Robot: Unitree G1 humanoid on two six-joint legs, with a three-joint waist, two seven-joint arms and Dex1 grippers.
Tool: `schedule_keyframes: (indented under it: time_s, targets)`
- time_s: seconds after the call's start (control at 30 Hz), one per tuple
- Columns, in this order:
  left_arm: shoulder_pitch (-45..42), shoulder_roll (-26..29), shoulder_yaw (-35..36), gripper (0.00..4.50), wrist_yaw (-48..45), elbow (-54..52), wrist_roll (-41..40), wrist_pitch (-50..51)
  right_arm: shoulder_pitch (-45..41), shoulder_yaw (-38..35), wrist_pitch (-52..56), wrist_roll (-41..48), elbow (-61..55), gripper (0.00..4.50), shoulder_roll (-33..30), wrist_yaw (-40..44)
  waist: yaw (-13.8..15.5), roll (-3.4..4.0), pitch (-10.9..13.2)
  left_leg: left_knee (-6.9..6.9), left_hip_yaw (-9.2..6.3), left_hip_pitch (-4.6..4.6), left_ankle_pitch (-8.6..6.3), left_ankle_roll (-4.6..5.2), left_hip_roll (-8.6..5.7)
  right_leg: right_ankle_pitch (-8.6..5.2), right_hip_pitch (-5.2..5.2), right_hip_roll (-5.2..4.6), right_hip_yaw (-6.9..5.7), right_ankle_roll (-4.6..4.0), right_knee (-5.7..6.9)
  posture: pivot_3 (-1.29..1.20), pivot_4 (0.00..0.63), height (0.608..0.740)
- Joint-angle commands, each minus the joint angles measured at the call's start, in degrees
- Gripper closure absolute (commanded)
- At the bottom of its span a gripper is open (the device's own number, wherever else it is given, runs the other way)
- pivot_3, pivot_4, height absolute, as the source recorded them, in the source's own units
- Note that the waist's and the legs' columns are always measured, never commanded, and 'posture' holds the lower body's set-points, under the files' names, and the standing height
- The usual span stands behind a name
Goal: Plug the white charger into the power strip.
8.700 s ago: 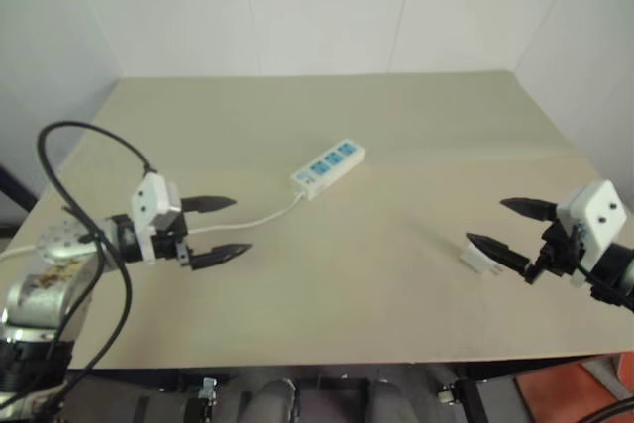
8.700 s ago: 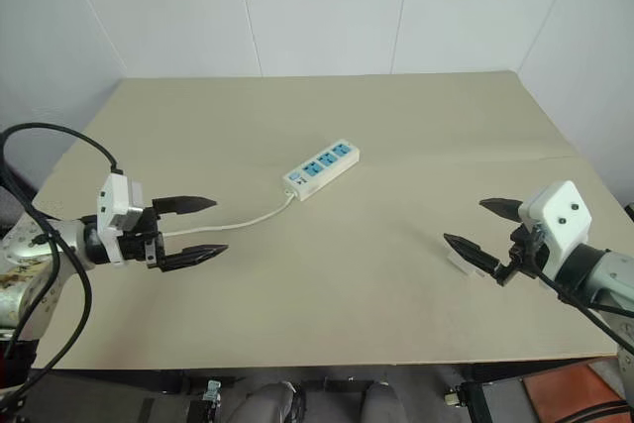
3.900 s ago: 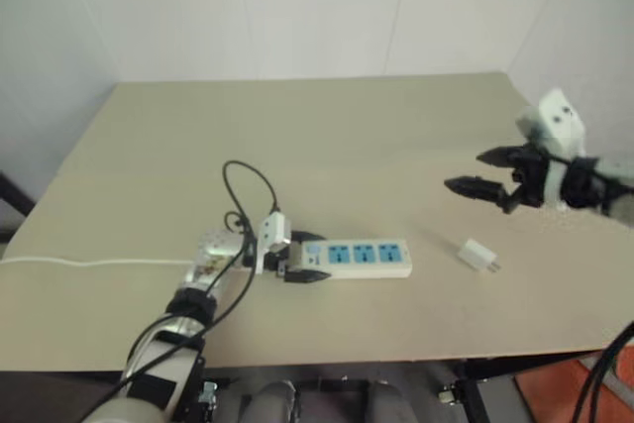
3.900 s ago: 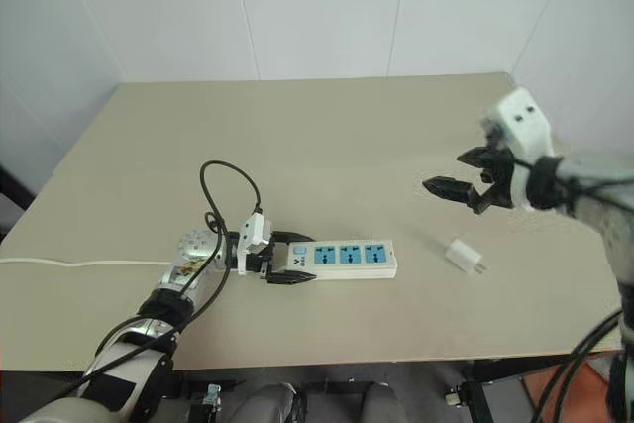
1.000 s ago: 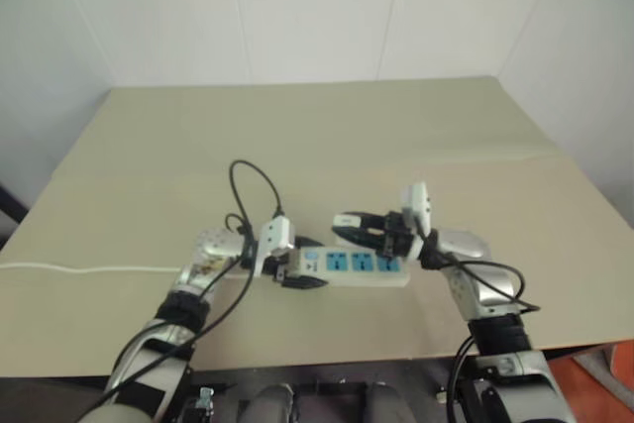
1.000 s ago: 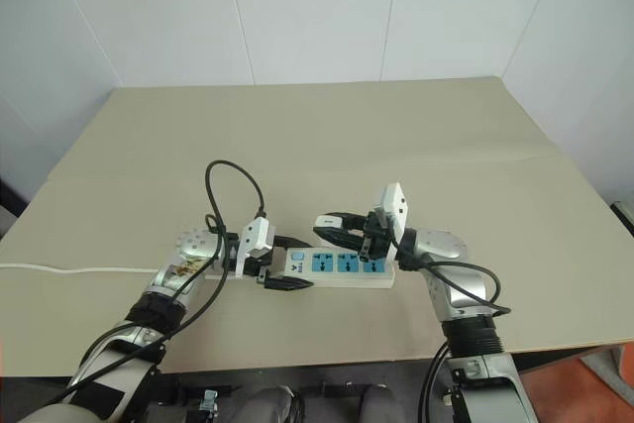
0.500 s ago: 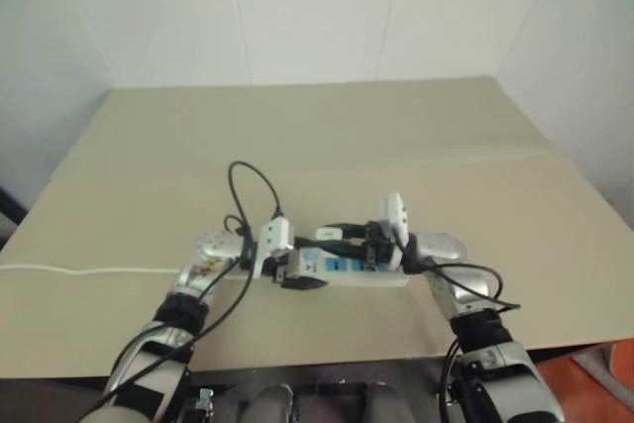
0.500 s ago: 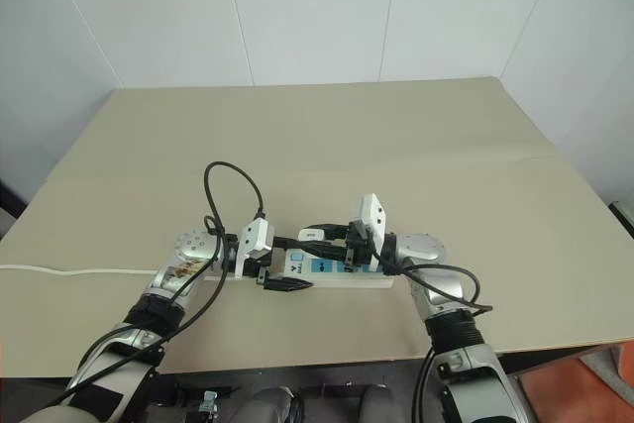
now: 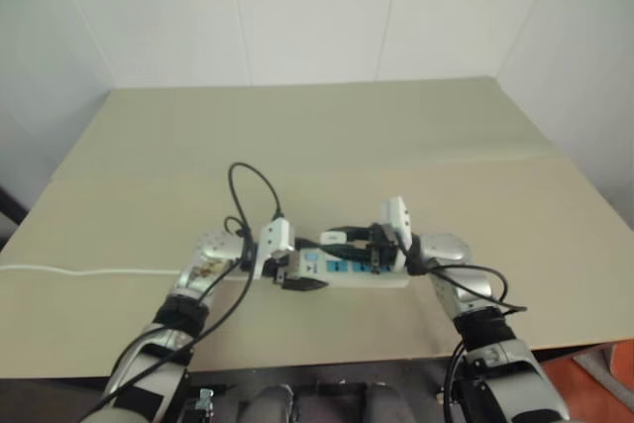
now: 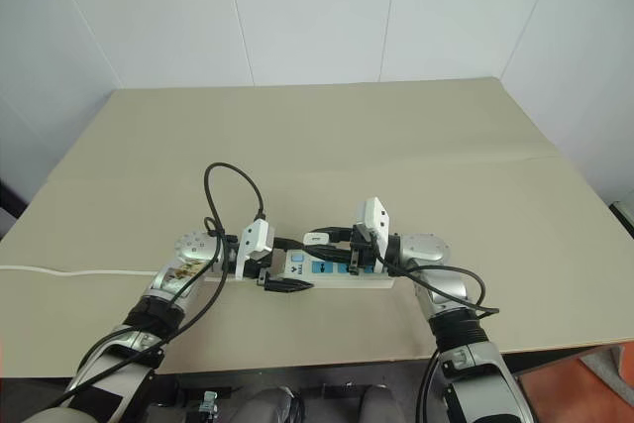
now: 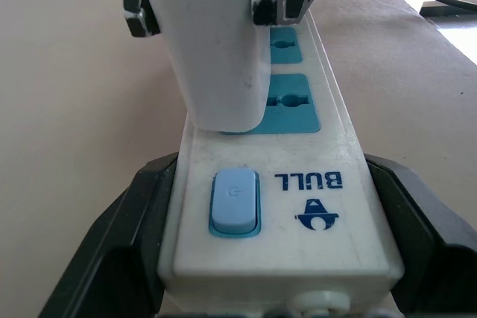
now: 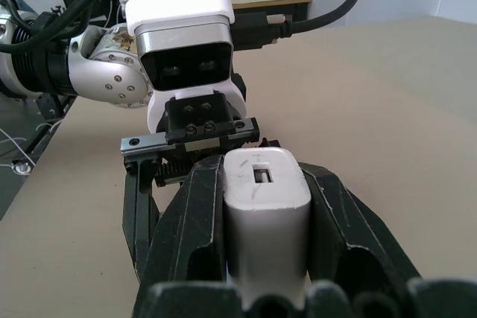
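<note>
Counter (image 10: 396,146) bare apart from strip (image 10: 381,277), charger (image 10: 315,239) and strip's thin white cord (image 10: 59,267) trailing off over counter's left edge. Black cable (image 10: 226,180) looped above left wrist, rising over counter behind strip's switch end. Nothing else near.

Strip lying flat near counter's front edge, long axis left to right. Left gripper (image 10: 280,264) at its switch end, fingers (image 11: 123,247) spread wide and flanking both long sides; contact with casing hard to judge. Blue switch (image 11: 235,200) and "BULL" mark readable in left wrist view.

Charger clamped between right gripper's (image 10: 319,241) closed fingers (image 12: 190,240), over socket panel (image 11: 287,103) nearest switch, lower edge at strip's top face. Prongs hidden under charger body; seated or not, cannot tell. Far sockets largely covered by right gripper and charger in head views.

Surface: plain beige board, faint seam across right side. Room: white panelled walls (image 10: 317,7) on three sides; dark desk and stray cabling in background of right wrist view, cut off.
</note>
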Motion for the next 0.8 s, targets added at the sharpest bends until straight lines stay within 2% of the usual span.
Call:
schedule_keyframes:
  time_s: [0.03,0.3,0.5,0.8]
  targets:
    - [2.05,0.52,-2.64,1.20,-0.91,1.13,2.05,1.20,0.49,-0.57,-1.49,-0.86,0.92,3.35,-1.47,0.24,0.00,0.00,0.00,0.00,0.00,0.00,0.00,0.00,0.00,0.00,0.00,0.00,0.00,0.00,-0.01,0.00,0.150,0.740]
    - [2.18,0.63,-2.64,1.20,-0.87,0.85,1.95,1.46,0.47,-0.09,-5.07,-3.15,6.05,3.35,-4.14,0.89,0.13,0.01,-0.02,0.00,0.00,0.05,-0.01,0.00,0.00,0.00,0.09,0.00,-0.01,0.00,-0.03,0.00,0.150,0.740]
    - [2.35,0.87,-2.86,1.20,-0.49,0.41,1.70,1.70,0.92,0.39,-6.94,-4.50,11.42,3.35,-7.51,1.57,0.36,-0.01,-0.03,-0.12,-0.04,0.76,-0.13,0.06,0.02,-0.05,0.86,0.00,-0.06,0.07,-0.28,0.00,0.150,0.740]
    - [2.31,1.12,-3.17,1.20,-0.29,0.20,1.49,1.83,-1.08,1.92,-7.41,-4.94,14.94,3.35,-8.06,1.07,0.39,-0.09,-0.15,-0.28,-0.05,1.16,-0.13,0.06,0.03,-0.10,1.25,0.00,-0.05,0.12,-0.37,0.00,0.150,0.740]
